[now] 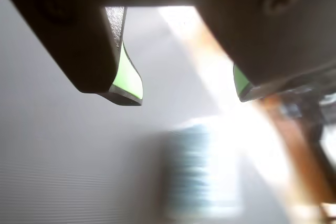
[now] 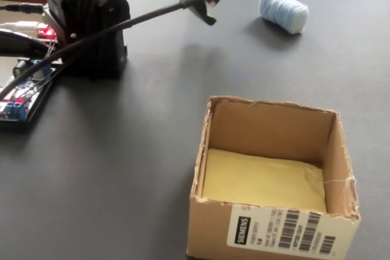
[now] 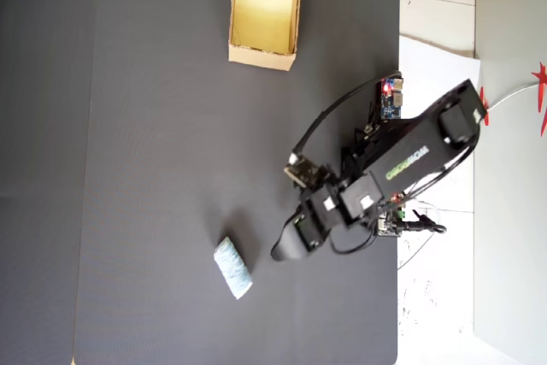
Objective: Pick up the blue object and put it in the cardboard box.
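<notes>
On my wrist view the gripper (image 1: 189, 98) comes in from the top edge, two dark jaws with green pads spread well apart, nothing between them, so the claw is released. Below the gap there's a pale bluish smear that I take to be the blue object (image 1: 202, 171), lying on the grey mat (the whole picture is blurry and washed out by glare on the right, so I can't say much more). In the fixed view the blue object (image 2: 283, 9) sits on the dark mat (image 2: 152, 150) at the far right, clear of everything, ribbed surface showing. The gripper (image 2: 210, 4) hangs above the mat just left of it, not touching it, with a black cable running back to the arm base (image 2: 91, 22) at the far left. The cardboard box (image 2: 274, 235) stands at the near right, open side up, yellowish inside, a barcode label on its near wall, well apart from the object. In the overhead view the cardboard box (image 3: 261, 55) is near the top edge of the mat, the blue object (image 3: 232, 267) low down, and the gripper (image 3: 286, 247) just to its right with a gap between them.
</notes>
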Action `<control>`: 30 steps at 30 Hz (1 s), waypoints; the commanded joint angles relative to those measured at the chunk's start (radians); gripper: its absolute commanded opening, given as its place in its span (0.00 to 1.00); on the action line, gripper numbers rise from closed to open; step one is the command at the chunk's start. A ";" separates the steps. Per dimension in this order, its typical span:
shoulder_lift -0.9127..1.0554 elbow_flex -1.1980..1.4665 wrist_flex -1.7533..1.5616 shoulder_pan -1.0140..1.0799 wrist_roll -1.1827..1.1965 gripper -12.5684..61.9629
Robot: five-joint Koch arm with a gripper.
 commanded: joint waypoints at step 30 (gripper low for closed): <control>-0.640 -0.551 0.135 0.091 -0.043 0.62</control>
